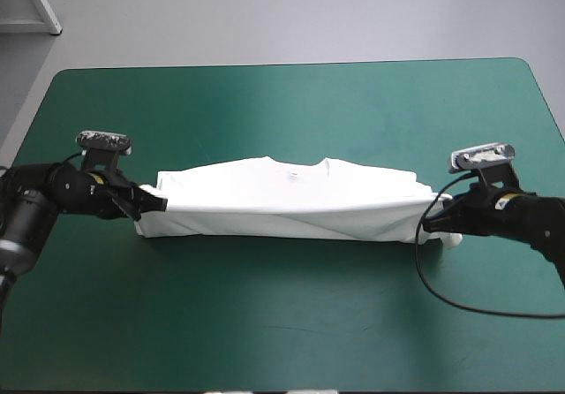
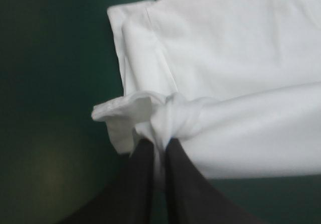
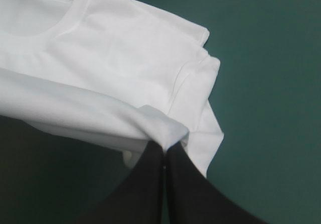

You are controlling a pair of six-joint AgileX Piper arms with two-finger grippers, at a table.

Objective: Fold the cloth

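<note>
teal-green cover (image 1: 282,323) beneath white t-shirt (image 1: 291,201)

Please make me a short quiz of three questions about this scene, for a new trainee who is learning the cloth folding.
1. True or false: the left claw stands open and holds nothing.
2. Where is the T-shirt? A: inside a brown box. B: on the teal-green cover, held at one end by the left claw and at the other by the right claw. C: hanging off the table's near edge.
3. Fill in: the T-shirt's neckline lies toward the table's ____ edge.
Key: 1 false, it is shut on the T-shirt. 2 B. 3 far.
</note>
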